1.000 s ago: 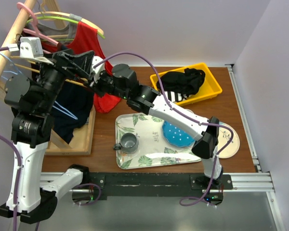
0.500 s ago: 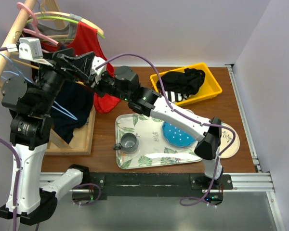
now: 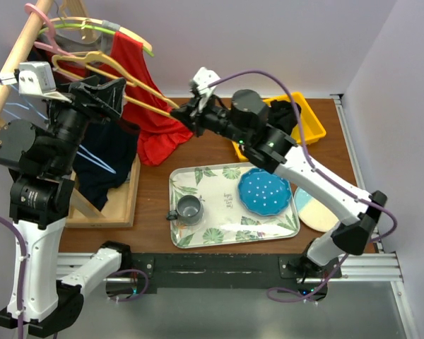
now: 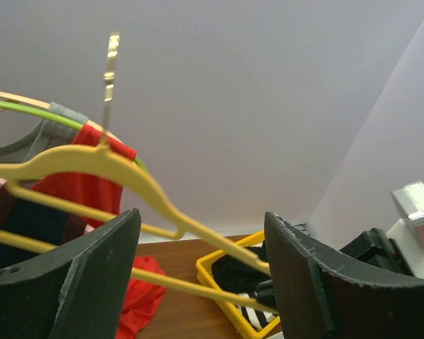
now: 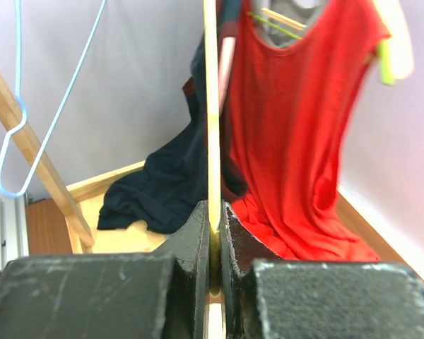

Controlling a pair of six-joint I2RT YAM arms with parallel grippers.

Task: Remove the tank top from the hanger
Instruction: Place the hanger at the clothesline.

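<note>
A red tank top hangs from a green-and-cream hanger on the rack; it also shows in the right wrist view. A bare yellow hanger is held out to the right, its hook off the rail. My right gripper is shut on the tip of this yellow hanger, as the right wrist view shows. My left gripper is open, and in its wrist view the jaws stand on either side of the yellow hanger without touching it.
A wooden rack at the left carries a pink hanger, a blue wire hanger and a dark navy garment. A yellow bin holds dark clothes. A leaf-print tray holds a grey cup and a blue plate.
My right arm has swung to the right and up, pulling the yellow hanger out from the rack. My left gripper has stayed near the rack, open.
</note>
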